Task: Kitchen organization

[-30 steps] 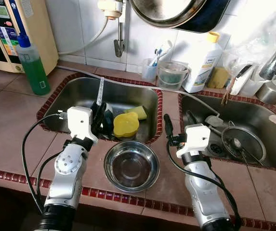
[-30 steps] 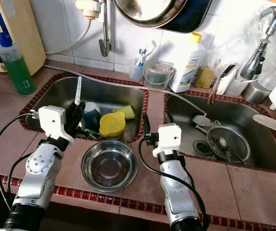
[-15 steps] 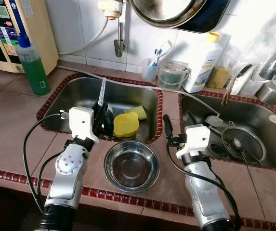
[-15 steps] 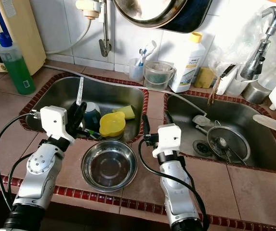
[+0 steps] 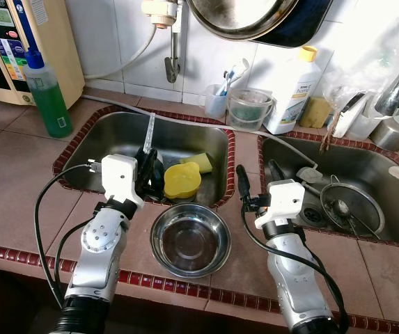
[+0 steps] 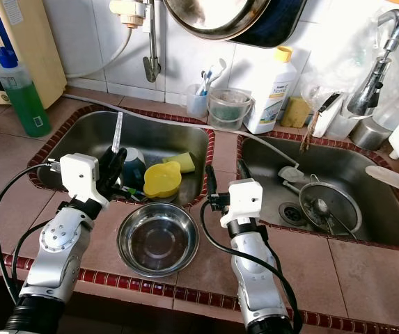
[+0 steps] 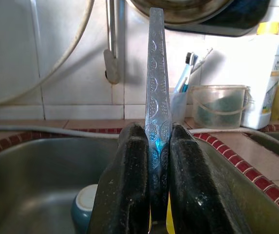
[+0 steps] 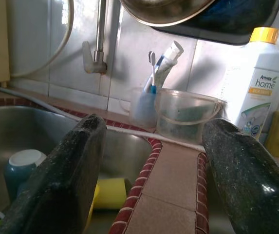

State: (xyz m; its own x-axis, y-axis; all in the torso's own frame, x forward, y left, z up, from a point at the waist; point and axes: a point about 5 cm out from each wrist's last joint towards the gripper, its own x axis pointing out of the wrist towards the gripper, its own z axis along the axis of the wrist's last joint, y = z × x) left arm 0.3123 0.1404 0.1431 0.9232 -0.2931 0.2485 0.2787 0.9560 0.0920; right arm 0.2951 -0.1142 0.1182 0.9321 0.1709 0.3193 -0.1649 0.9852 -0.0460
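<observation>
My left gripper (image 5: pixel 145 165) is shut on a flat, patterned metal utensil handle (image 7: pixel 157 97), which stands upright over the left sink (image 5: pixel 108 132). The handle (image 5: pixel 148 129) rises above the black fingers (image 7: pixel 129 185). A steel bowl (image 5: pixel 190 239) sits on the counter in front of that sink. Inside the sink lie a yellow plastic cup (image 5: pixel 182 179), a yellow sponge (image 5: pixel 200 161) and a teal cup (image 6: pixel 133 160). My right gripper (image 5: pixel 255 182) is open above the tiled divider between the two sinks, holding nothing.
The right sink (image 5: pixel 366 163) holds a strainer (image 5: pixel 352 202) and utensils. Along the back wall stand a green soap bottle (image 5: pixel 46 94), a toothbrush cup (image 5: pixel 216 101), a small clear bucket (image 5: pixel 248 108) and a white detergent bottle (image 5: pixel 293 90). A pan (image 5: pixel 248 17) hangs overhead.
The left gripper with the utensil handle has hardly moved. The right arm has stayed put.
</observation>
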